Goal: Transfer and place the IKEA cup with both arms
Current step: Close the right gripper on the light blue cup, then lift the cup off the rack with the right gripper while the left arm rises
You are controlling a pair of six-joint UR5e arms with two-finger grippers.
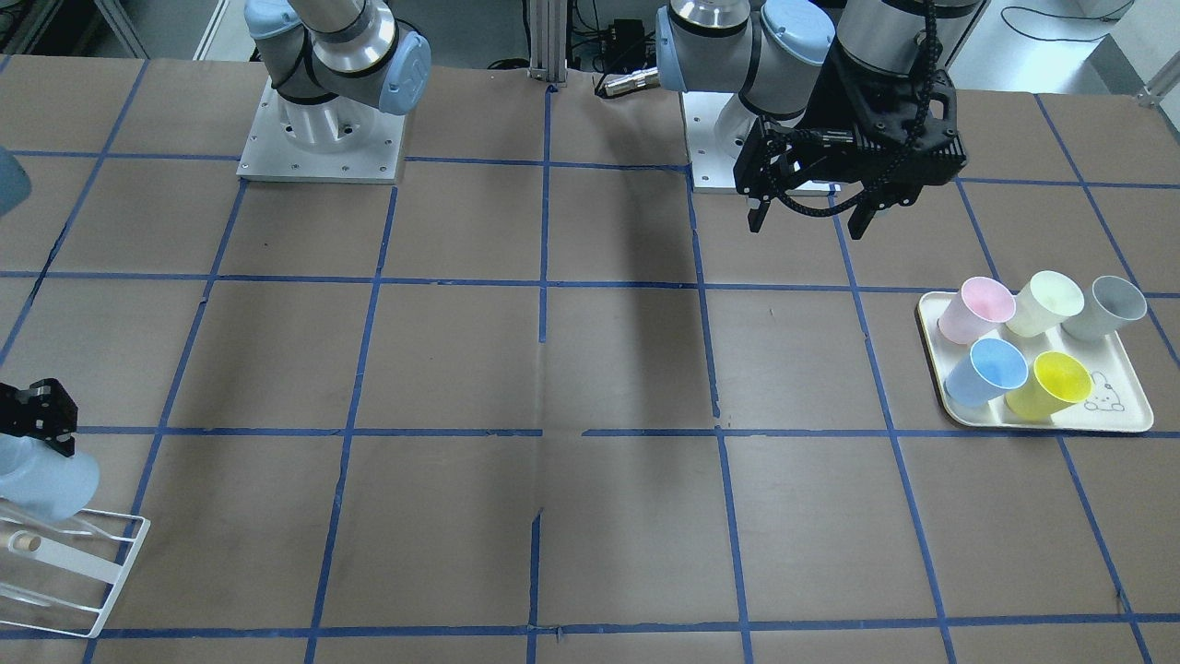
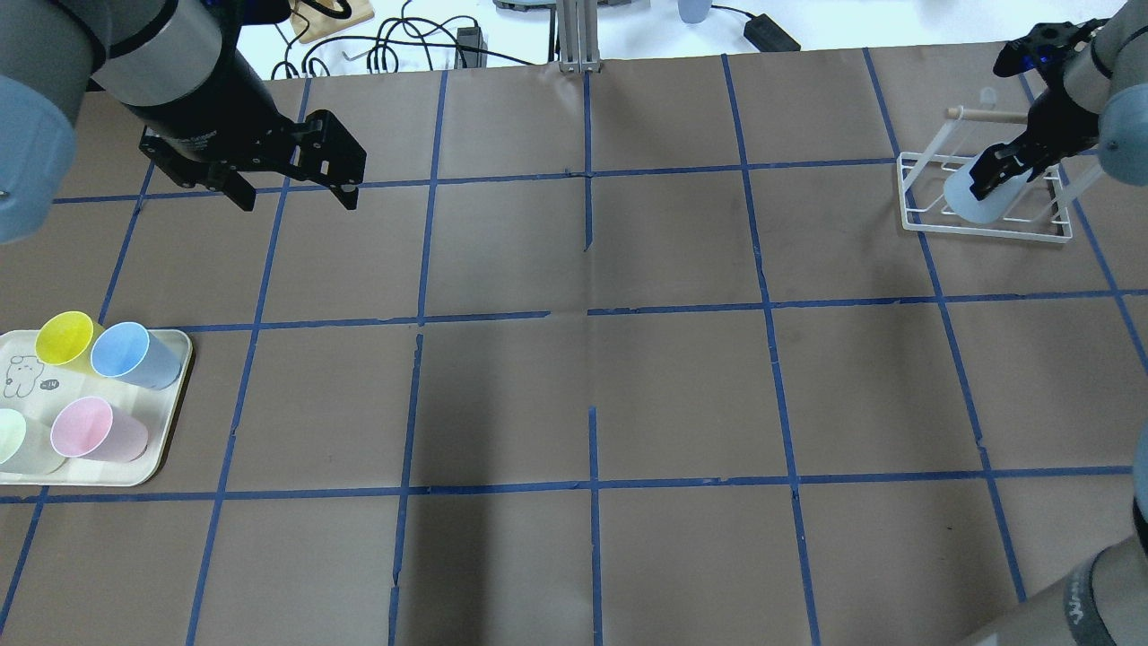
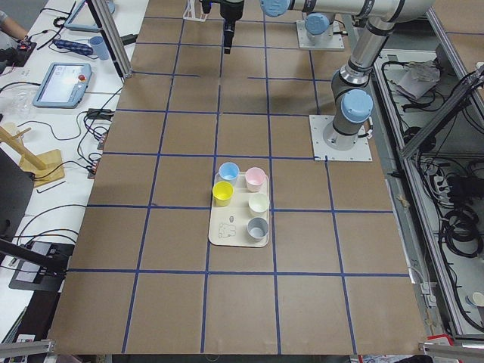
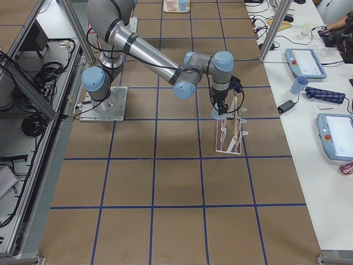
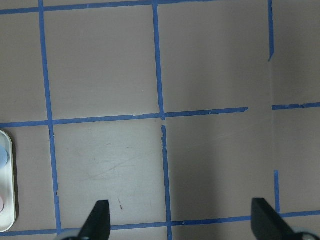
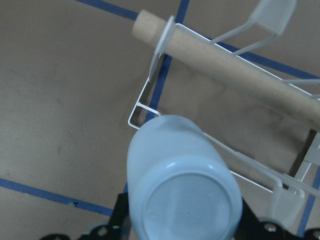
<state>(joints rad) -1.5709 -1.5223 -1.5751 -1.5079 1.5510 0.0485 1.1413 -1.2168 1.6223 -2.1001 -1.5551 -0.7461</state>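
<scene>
Blue IKEA cup (image 6: 185, 200) in pinch of right claw (image 2: 987, 179) over rack (image 2: 987, 235), base visible only wrist-side; left claw (image 2: 296, 199) wide, empty.

I count six cups (image 1: 986, 371): five on one tray (image 1: 1123, 415) near my left gripper (image 1: 808, 227), one IKEA cup (image 2: 969, 199) in my right gripper (image 2: 1000, 169); one rack (image 2: 987, 232).
</scene>
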